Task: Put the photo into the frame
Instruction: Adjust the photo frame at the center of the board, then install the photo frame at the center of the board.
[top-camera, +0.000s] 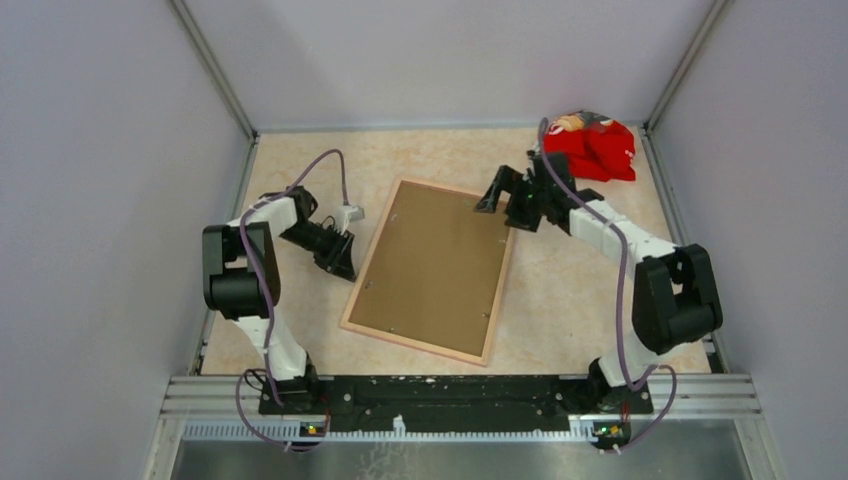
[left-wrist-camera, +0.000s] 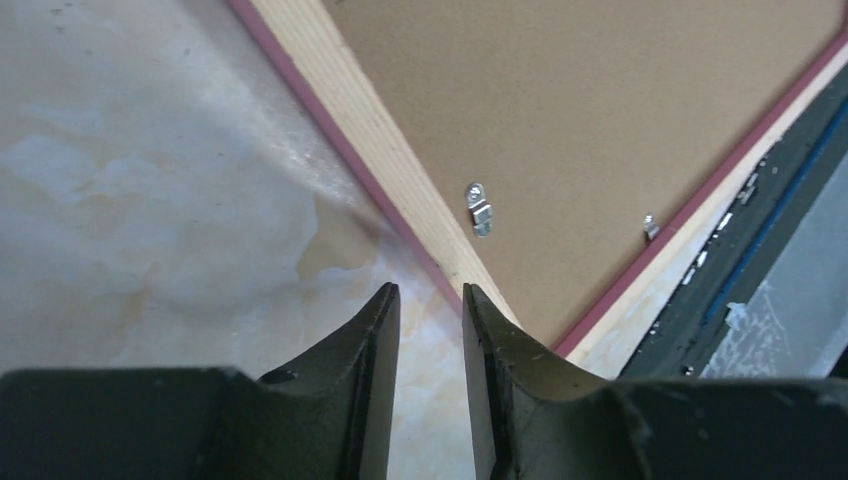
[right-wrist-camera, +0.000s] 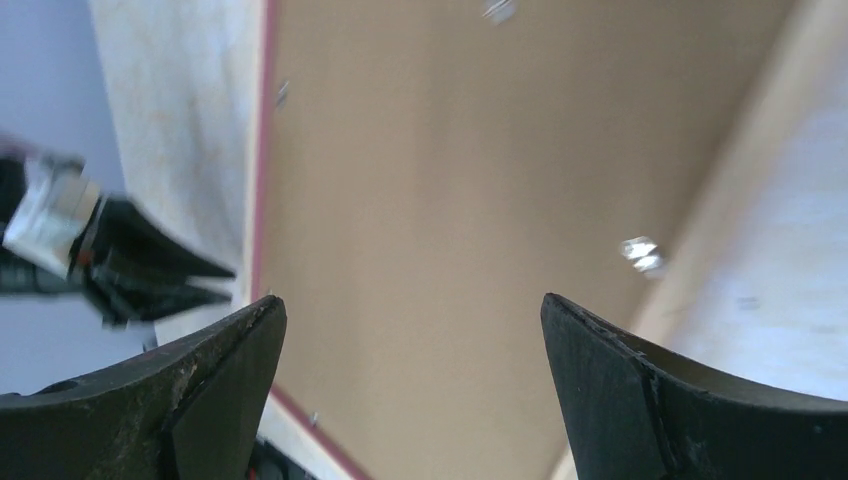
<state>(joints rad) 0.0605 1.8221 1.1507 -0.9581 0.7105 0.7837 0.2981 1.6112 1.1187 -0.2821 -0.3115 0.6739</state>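
The frame (top-camera: 373, 258) lies face down in the middle of the table, pale wood back up, with a thin pink edge. A brown backing board (top-camera: 435, 265) fills it. The photo is hidden or out of view. My left gripper (top-camera: 340, 265) is low beside the frame's left edge, its jaws a narrow gap apart and empty; the left wrist view (left-wrist-camera: 431, 290) shows the frame's wood strip (left-wrist-camera: 370, 130) just ahead of it. My right gripper (top-camera: 487, 205) hovers wide open and empty over the frame's far right corner, above the board (right-wrist-camera: 450, 200).
A red cloth bundle (top-camera: 595, 148) lies in the far right corner. Small metal clips (left-wrist-camera: 480, 210) sit along the board's edge, several also in the right wrist view (right-wrist-camera: 640, 252). Grey walls enclose the table; a metal rail (top-camera: 450, 395) runs along the near edge.
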